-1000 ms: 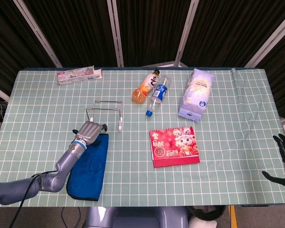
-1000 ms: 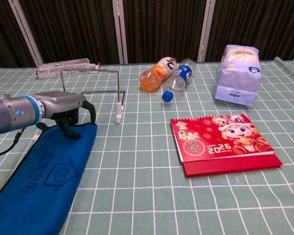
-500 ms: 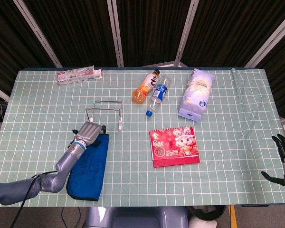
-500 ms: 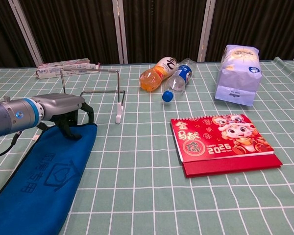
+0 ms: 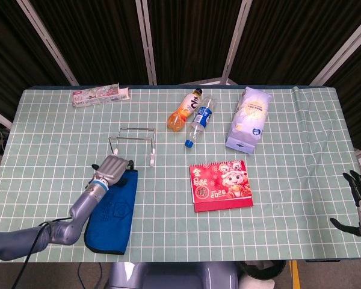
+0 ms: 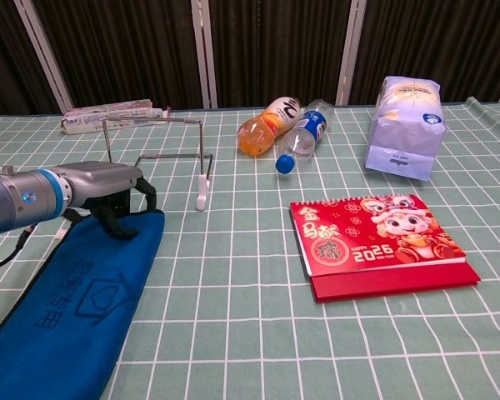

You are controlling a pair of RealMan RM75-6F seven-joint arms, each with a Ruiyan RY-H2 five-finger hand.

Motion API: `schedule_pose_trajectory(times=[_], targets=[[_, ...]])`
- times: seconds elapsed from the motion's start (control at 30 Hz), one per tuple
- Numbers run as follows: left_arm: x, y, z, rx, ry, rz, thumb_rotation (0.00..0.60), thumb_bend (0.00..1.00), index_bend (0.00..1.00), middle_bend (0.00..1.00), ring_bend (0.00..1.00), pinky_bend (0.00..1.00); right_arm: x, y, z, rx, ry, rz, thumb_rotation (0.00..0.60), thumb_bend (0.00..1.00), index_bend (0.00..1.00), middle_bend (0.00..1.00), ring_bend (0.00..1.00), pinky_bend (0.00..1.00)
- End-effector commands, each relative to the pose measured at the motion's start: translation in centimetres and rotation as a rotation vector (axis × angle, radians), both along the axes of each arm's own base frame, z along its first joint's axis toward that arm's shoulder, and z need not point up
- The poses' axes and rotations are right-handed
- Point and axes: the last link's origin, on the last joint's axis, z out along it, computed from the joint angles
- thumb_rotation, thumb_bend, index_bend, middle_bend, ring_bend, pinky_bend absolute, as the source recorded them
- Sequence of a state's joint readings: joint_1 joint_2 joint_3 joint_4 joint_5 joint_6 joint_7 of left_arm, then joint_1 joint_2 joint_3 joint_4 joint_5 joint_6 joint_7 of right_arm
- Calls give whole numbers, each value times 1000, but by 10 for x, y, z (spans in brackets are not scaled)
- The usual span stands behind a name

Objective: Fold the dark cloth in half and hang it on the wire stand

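The dark blue cloth lies flat and lengthwise near the table's front left, also large in the chest view. My left hand hovers over the cloth's far end, with its fingers curved down and apart and their tips touching the cloth's far edge. The cloth is not lifted. Just beyond the hand stands the wire stand, bare. My right hand sits at the far right edge of the head view, off the table, fingers spread and holding nothing.
A red desk calendar lies right of the cloth. Behind it are an orange bottle, a clear bottle and a white bag. A pink box lies at the back left.
My left hand has shifted slightly left along the cloth's far edge. The cloth stays flat. The right hand has barely moved.
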State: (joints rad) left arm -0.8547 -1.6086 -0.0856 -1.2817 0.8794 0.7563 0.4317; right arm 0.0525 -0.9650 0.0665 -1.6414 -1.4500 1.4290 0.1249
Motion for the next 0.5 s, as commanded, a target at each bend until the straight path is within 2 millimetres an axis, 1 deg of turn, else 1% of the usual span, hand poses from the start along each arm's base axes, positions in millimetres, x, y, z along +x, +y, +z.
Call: schedule_pose_trajectory(times=[0.03,0.33,0.4,0.5], targets=[[-1,-1,2,8,4,-6,600,353,598,981,953,1000,0,0,0,0,0,1,600,0,9,0,0,0],[0,-6,5,15,15,-24,600,354,626,981,953,1000,1,1,0,2,-1,5,600,0,28,0,0,0],[0,-7,6,13,14,-27,600,377,635,981,953,1000,1,1,0,1,-2,6,600,0,31,0,0,0],[1,-8,7,12,14,-32,600,463,652,981,952,1000,1,2,1,0,-2,7,600,0,36,0,0,0]])
